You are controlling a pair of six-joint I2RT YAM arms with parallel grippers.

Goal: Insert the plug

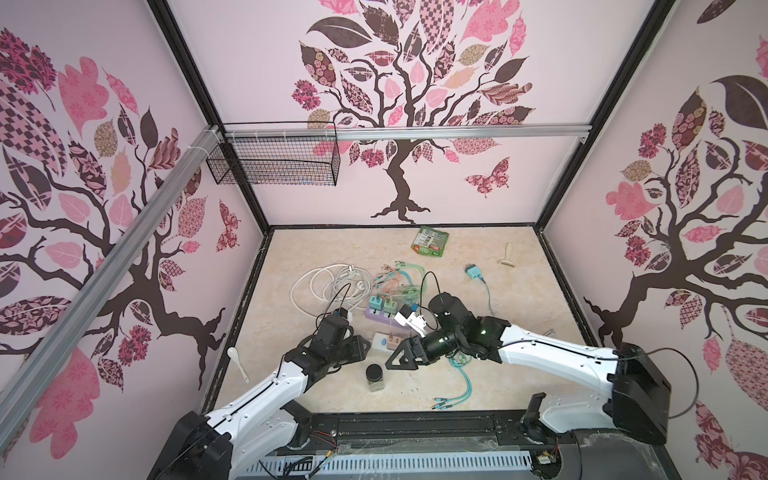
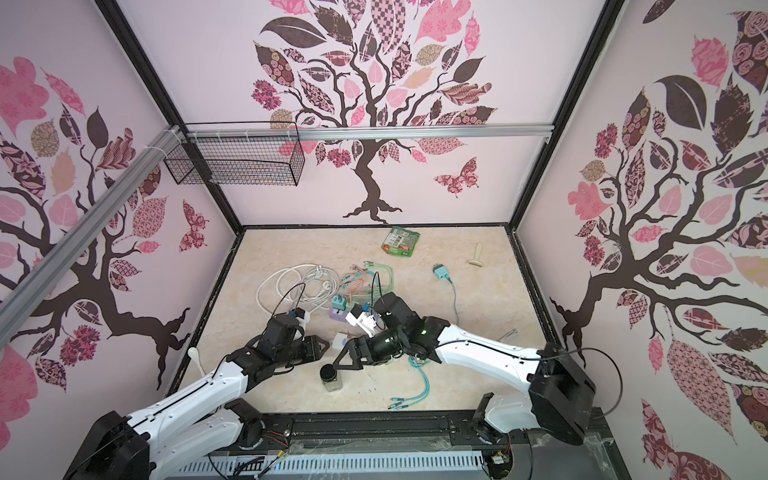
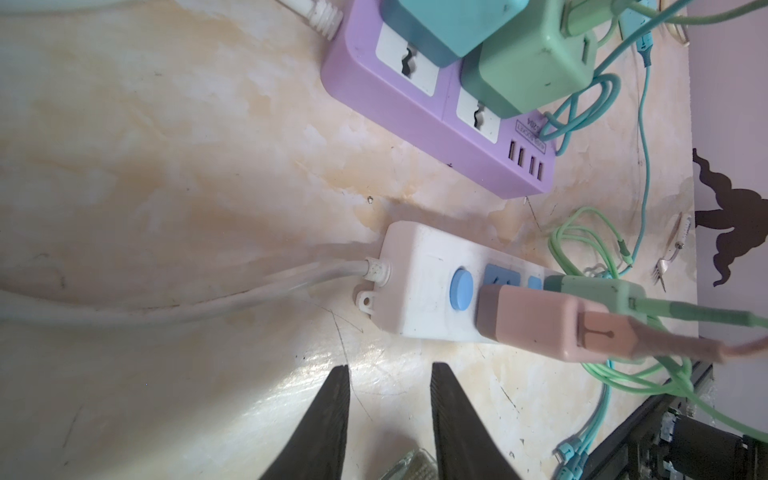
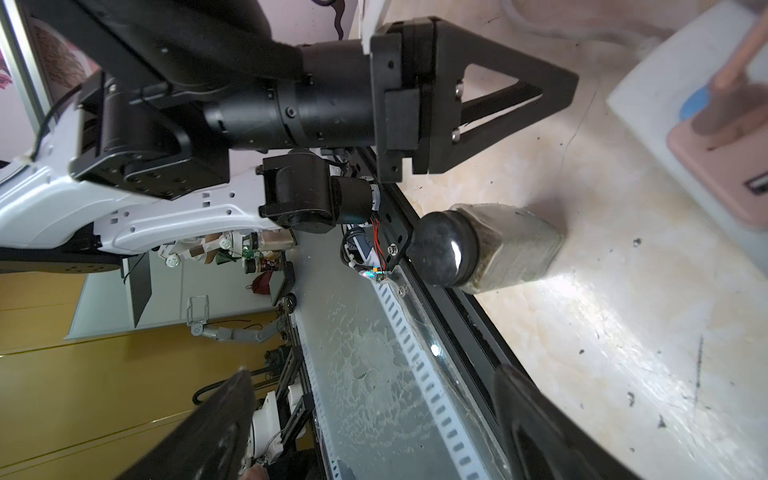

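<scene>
A square clear glass jar with a round black lid is seen standing upright at 6 o'clock on the marbled beige surface. A white plastic spoon is laid at 8 o'clock, near the left wall. A crumpled green foil packet is placed at 12 o'clock, and a cream T-shaped handled tool at 1 o'clock, well apart from it. A black wire mesh basket is hung from the aluminium rail at 11 o'clock.

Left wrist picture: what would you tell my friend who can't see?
The left gripper, two black fingers apart and empty, hovers over a cream marbled table near a white power strip holding a pink plug block. Beyond lies a purple power strip with a teal cube charger and a green cube charger.
</scene>
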